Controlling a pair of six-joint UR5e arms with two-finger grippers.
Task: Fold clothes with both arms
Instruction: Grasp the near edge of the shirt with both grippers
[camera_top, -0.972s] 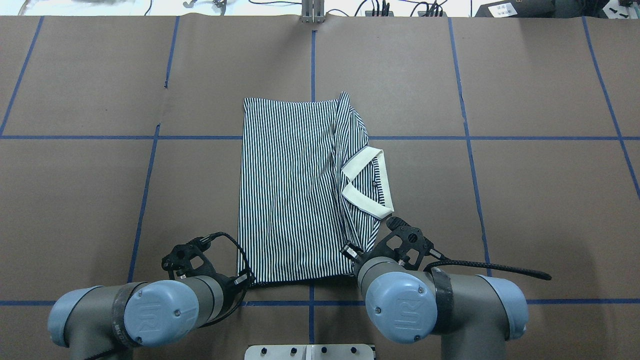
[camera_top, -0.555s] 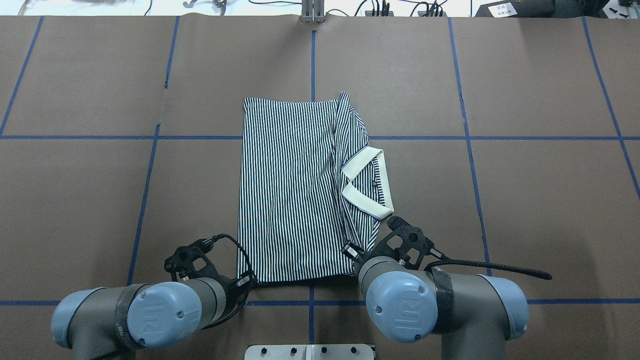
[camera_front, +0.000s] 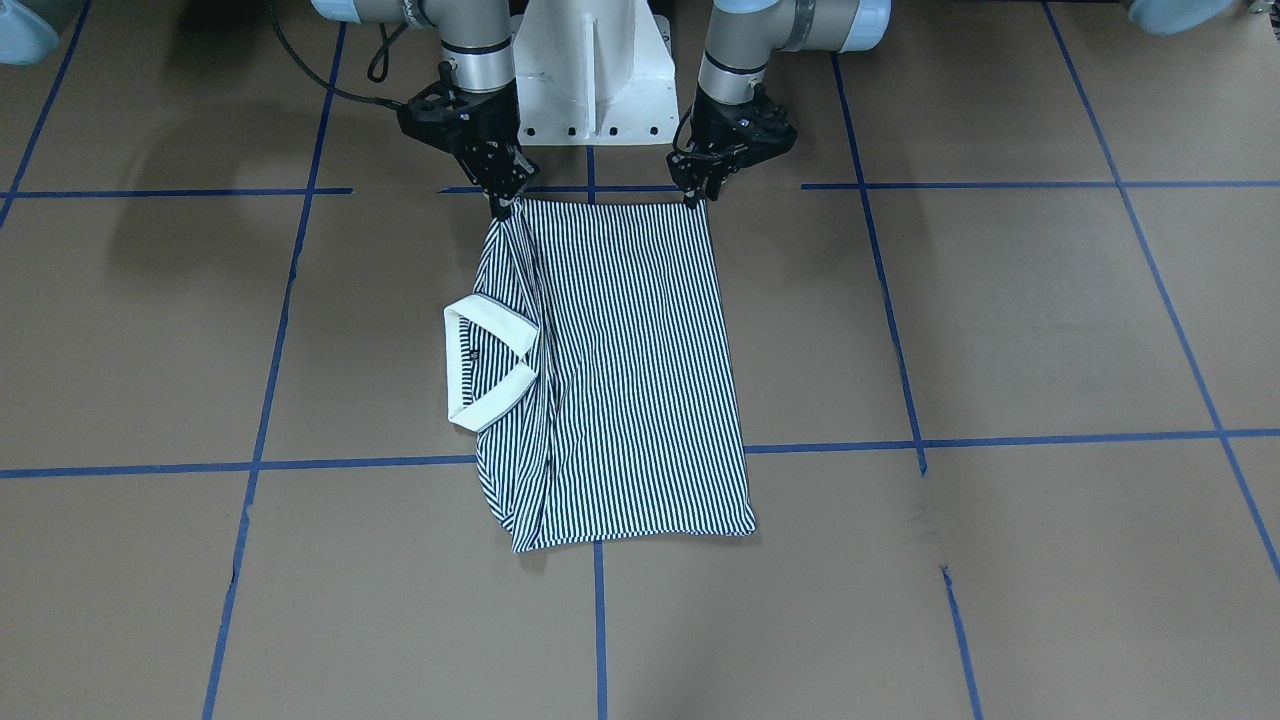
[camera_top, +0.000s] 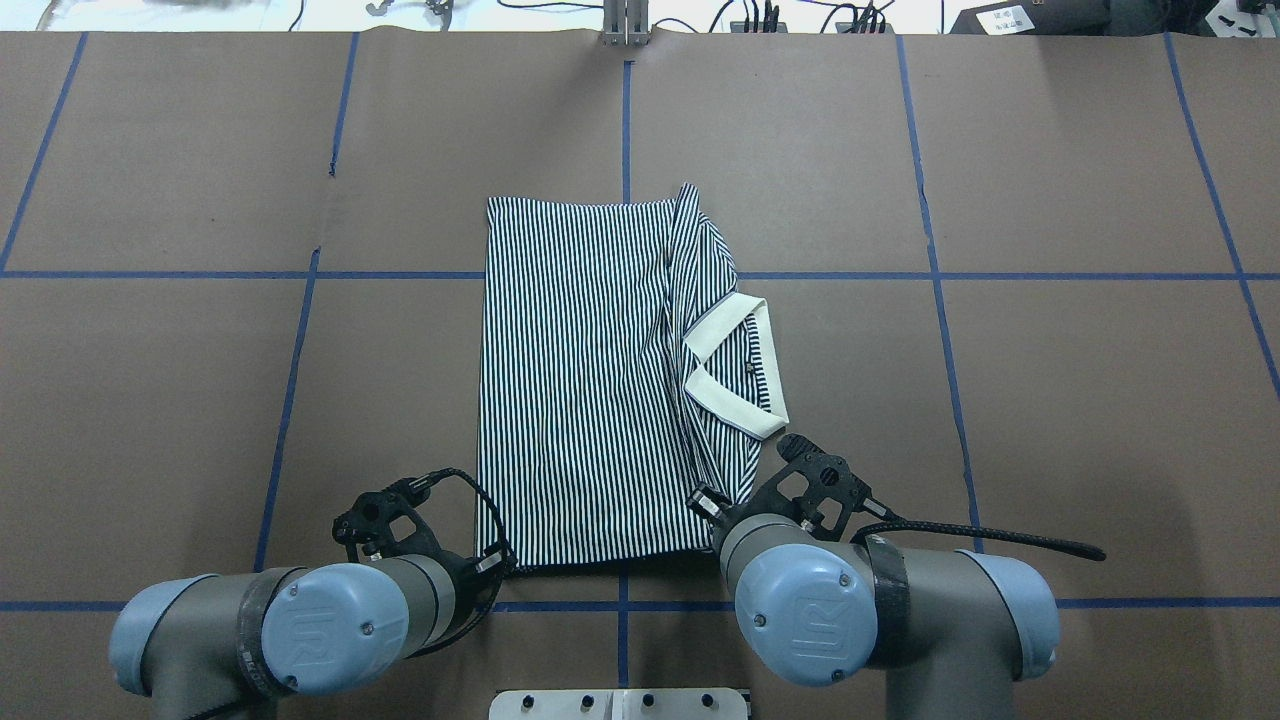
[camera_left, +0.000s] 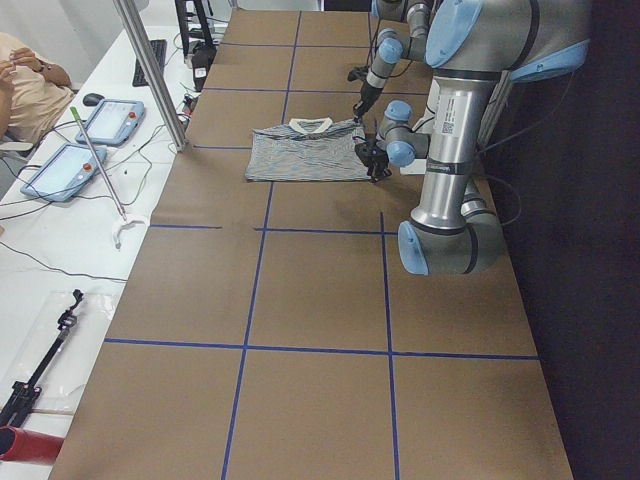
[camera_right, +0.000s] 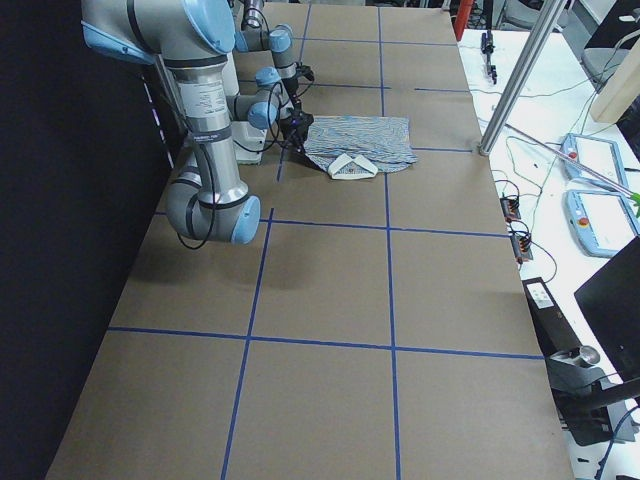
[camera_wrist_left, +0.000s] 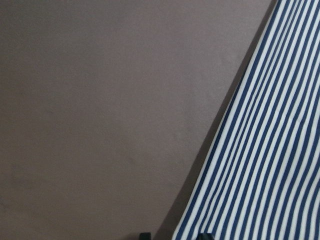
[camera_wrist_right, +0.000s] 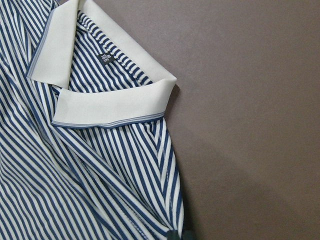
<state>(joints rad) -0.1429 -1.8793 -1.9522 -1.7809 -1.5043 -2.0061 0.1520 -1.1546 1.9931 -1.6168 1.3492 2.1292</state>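
The striped polo shirt lies flat, folded lengthwise, mid-table, its cream collar on my right side. In the front-facing view both grippers stand at the shirt edge nearest my base. My right gripper is shut on the collar-side corner, where the cloth gathers up to a point. My left gripper is closing on the other near corner. The edge runs straight between them. The right wrist view shows the collar and a small label. The left wrist view shows the shirt's side edge.
The white pedestal base stands just behind the grippers. Blue tape lines grid the brown table. In the left side view a metal post, tablets and a seated person are beyond the far edge.
My left arm has barely moved and the shirt's near-left corner is where it was. The right arm and the rest of the shirt look unmoved.
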